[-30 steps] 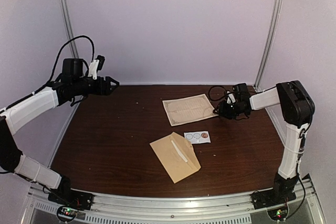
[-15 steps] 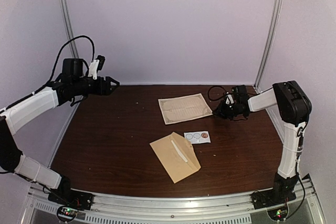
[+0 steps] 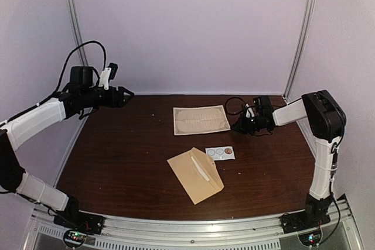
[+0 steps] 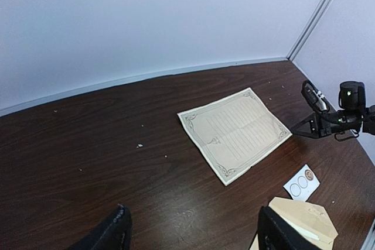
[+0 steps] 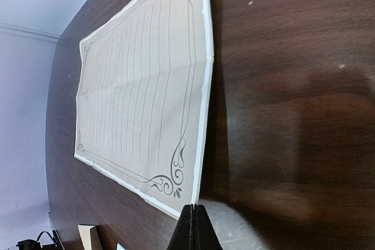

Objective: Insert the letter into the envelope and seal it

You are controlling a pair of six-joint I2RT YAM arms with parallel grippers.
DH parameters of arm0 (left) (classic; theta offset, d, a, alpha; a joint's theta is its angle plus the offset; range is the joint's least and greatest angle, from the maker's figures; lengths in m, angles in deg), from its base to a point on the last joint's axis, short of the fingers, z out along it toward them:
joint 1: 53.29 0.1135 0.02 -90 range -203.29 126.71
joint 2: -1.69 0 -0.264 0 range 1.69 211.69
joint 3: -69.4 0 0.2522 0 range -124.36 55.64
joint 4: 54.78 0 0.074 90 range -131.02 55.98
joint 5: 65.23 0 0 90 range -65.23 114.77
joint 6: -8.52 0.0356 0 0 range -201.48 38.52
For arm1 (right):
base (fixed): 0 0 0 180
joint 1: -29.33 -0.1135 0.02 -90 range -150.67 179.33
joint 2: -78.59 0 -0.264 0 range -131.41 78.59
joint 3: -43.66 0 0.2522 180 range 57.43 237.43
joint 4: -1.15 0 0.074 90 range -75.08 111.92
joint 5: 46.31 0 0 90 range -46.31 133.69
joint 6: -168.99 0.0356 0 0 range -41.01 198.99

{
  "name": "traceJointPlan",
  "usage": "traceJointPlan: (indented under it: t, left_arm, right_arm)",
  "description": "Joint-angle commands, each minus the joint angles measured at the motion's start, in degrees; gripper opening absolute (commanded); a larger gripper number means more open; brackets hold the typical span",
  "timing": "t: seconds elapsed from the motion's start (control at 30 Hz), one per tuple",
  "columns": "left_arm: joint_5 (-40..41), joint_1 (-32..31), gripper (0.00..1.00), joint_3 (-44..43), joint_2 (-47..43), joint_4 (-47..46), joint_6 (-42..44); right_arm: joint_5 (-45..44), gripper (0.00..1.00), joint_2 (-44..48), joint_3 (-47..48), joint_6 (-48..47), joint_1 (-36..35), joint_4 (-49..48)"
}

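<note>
Paper with ruled lines and a scrolled border, the letter (image 3: 201,120), is lying unfolded toward the back of the dark wooden desk (image 3: 117,156). It is showing a faint crease down its middle. The right pincer (image 3: 236,126) is reaching in low from the right side. Its fingers (image 5: 188,229) are pressing together with no gap, pinching the letter's nearest corner. In the right wrist view the edge running away from that corner is lifting slightly and throwing a shadow on the wood.

The envelope (image 3: 195,175) is resting flat near the middle of the desk, closer to the arm bases than the letter and well apart from it. It is sitting at an angle, and a pale strip is running along its upper face. A small white card (image 3: 220,153) with round stickers is lying just beside the envelope's far right corner, between the envelope and the right pincer.

The left pincer (image 3: 128,93) is hovering above the back left part of the desk, well apart from all the paper. Its jaws are standing wide apart and gripping nothing. In the left wrist view the camera is looking across the desk at the letter, with a corner of the envelope showing at the lower right.
</note>
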Motion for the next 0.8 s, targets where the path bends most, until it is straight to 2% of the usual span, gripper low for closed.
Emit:
traceJointPlan:
  t: [0.0,0.47,0.6,0.63,0.77]
  left_arm:
    - [-3.05,0.08,0.75,1.23,0.92,-3.24,-1.01]
    - [-4.13,-2.28,0.74,2.89,2.46,-5.2,-2.56]
    - [-3.77,-3.87,0.74,3.0,3.62,-5.17,-2.55]
    - [-3.49,-4.62,0.74,3.0,4.12,-5.34,-2.59]
    - [-3.35,-8.23,0.74,1.92,7.44,-6.1,-4.77]
  right_arm:
    - [1.16,0.0,3.65,-0.33,-1.82,-4.03,2.64]
    - [2.44,0.0,10.17,-7.04,3.16,-20.86,0.33]
    - [-0.99,0.0,14.96,-8.83,2.59,-21.66,1.55]
    - [-2.6,0.04,16.07,-8.42,1.69,-21.06,3.21]
    - [-7.53,0.29,18.52,-5.87,-2.3,-17.41,8.06]
